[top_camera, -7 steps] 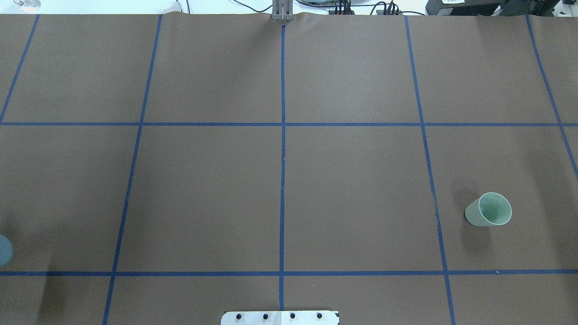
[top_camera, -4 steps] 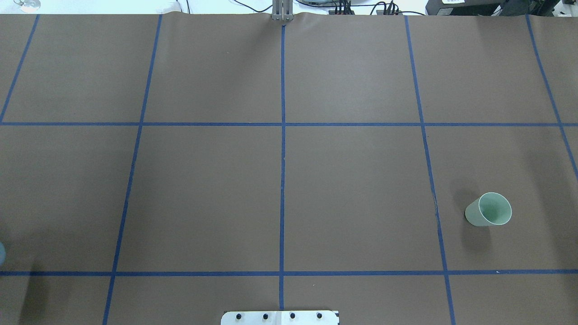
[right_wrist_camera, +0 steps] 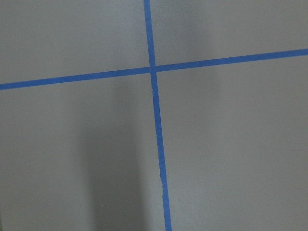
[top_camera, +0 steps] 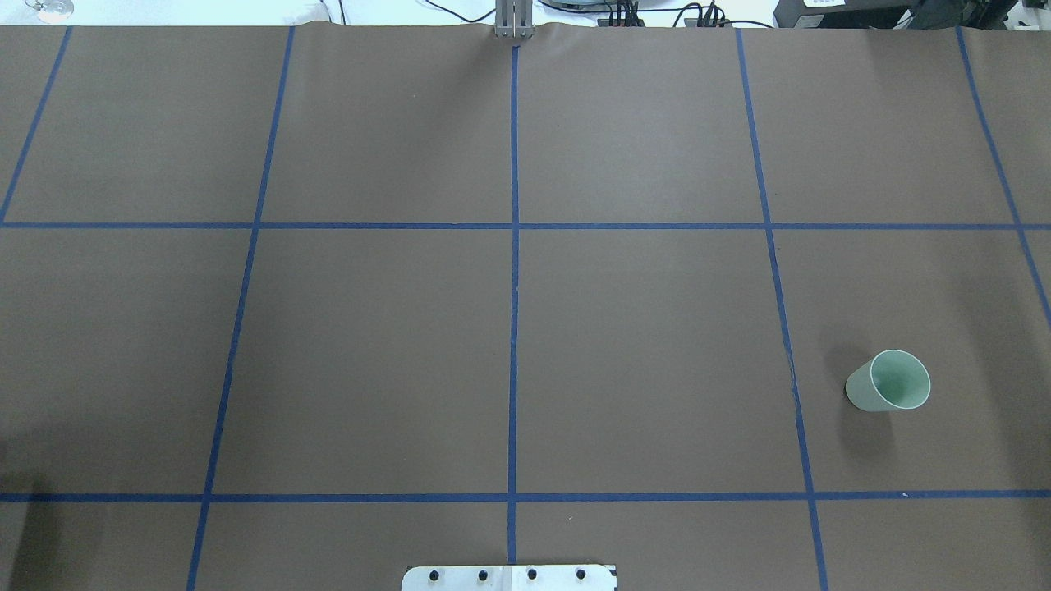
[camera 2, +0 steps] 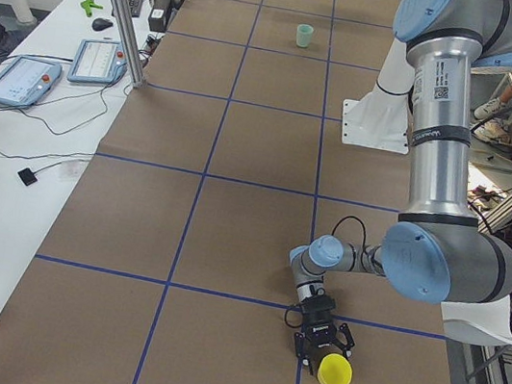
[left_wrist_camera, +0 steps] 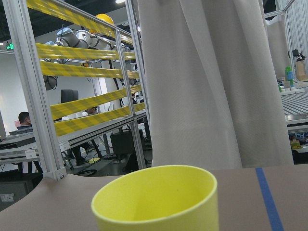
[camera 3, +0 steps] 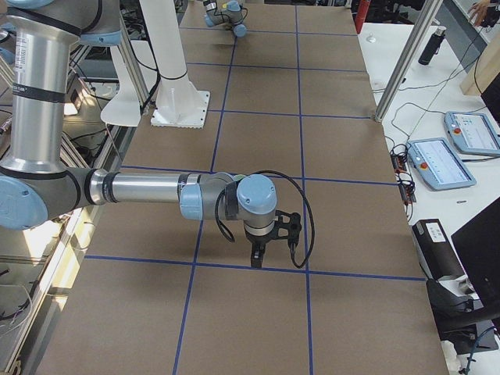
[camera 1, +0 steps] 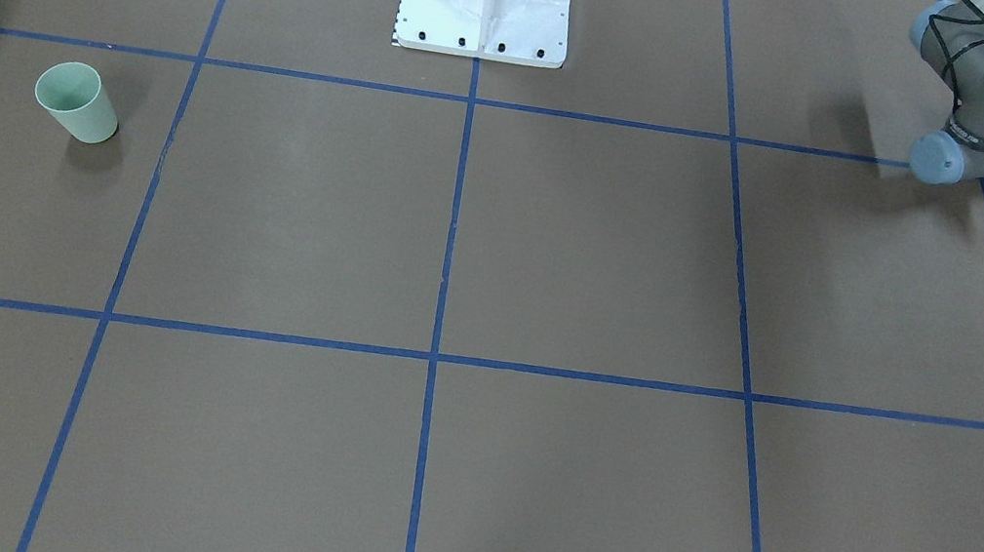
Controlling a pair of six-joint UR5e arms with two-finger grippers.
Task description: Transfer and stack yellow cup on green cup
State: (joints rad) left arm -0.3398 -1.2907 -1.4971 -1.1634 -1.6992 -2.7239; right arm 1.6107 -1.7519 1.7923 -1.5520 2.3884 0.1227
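Brown table, left hand splayed at yellow cup (outside overhead view), green cup well apart, right hand open.

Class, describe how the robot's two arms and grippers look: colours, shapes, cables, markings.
The left arm and right arm are silver tubes with rounded blue-grey joint caps; the left arm bears a small label. The left gripper and right gripper are black, two-fingered. A black cable loops at the right wrist.
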